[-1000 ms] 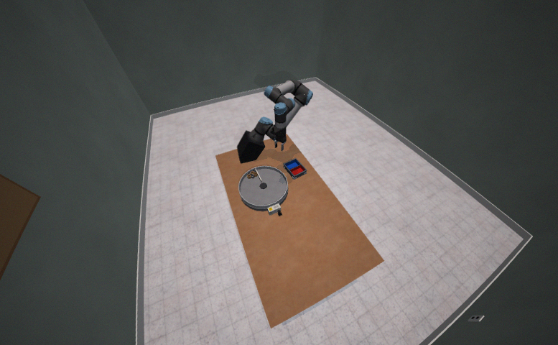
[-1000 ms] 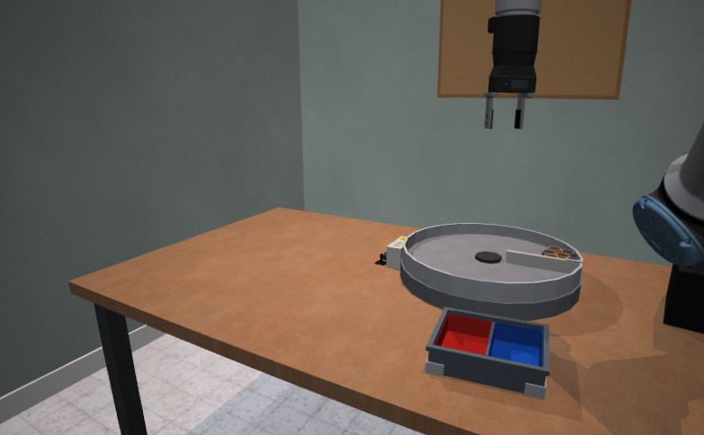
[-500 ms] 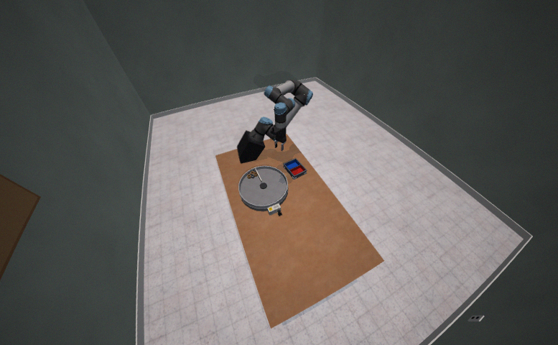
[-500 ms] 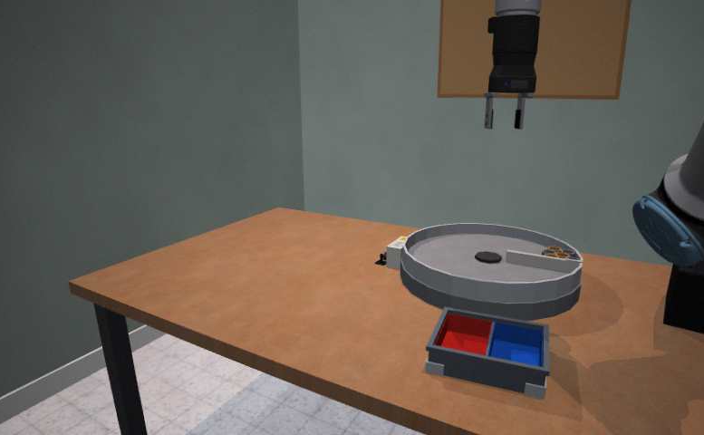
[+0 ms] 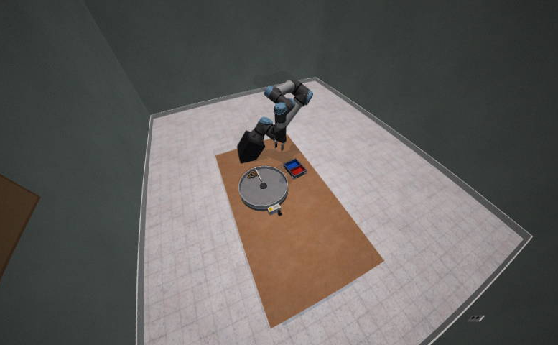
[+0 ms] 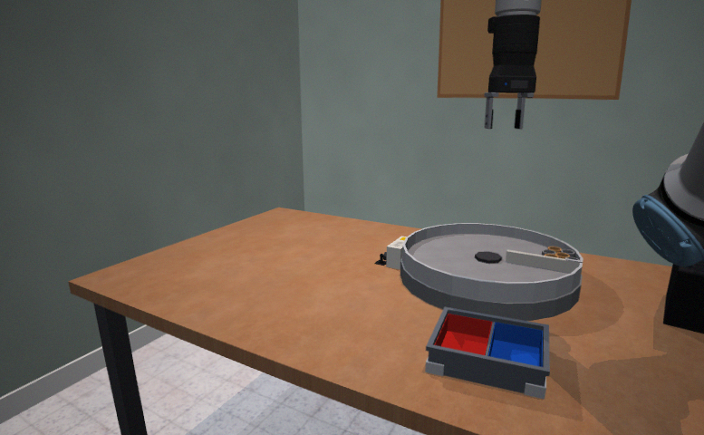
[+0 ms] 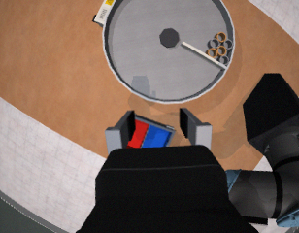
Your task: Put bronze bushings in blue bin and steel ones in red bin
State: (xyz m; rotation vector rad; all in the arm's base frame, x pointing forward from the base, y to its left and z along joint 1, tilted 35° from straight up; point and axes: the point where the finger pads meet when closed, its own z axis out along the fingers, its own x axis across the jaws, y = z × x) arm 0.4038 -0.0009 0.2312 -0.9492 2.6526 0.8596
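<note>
Up goes the eye to the pincer (image 5: 279, 145) (image 6: 504, 111) (image 7: 158, 130), high over the bench (image 5: 307, 244) (image 6: 291, 269) (image 7: 48, 73), its fingers spread wide with nothing between them! And there are the bushings (image 5: 252, 174) (image 6: 558, 252) (image 7: 219, 48), bunched on the turntable (image 5: 268, 197) (image 6: 447, 264) (image 7: 140, 58), between its outer wall and the pale divider (image 5: 258, 176) (image 6: 538, 260) (image 7: 203, 54), some of them right beside that bar. The step in hand, I'd judge, is picking out the first one.

How to play it? Choose a bushing at the edge of the huddle, one with room on two opposite sides. Turn the fingers to fit those gaps before dropping in, come straight down, and keep them clear of wall and divider. If the plate turns, wait for it to settle or match it. Narrow the spread before going in, for a full-width entry could shove the neighbours. Then a gentle squeeze, a straight lift, and a colour check before choosing: bronze for the blue bin (image 5: 291, 164) (image 6: 516, 344) (image 7: 157, 136), steel for the red bin (image 5: 297, 170) (image 6: 464, 334) (image 7: 138, 134)!

And the looks of them! Short round rings, open ends up, some warm orange-brown, others dull grey that nearly melts into the grey plate. From the wrist, they're mixed together, packed close.
</note>
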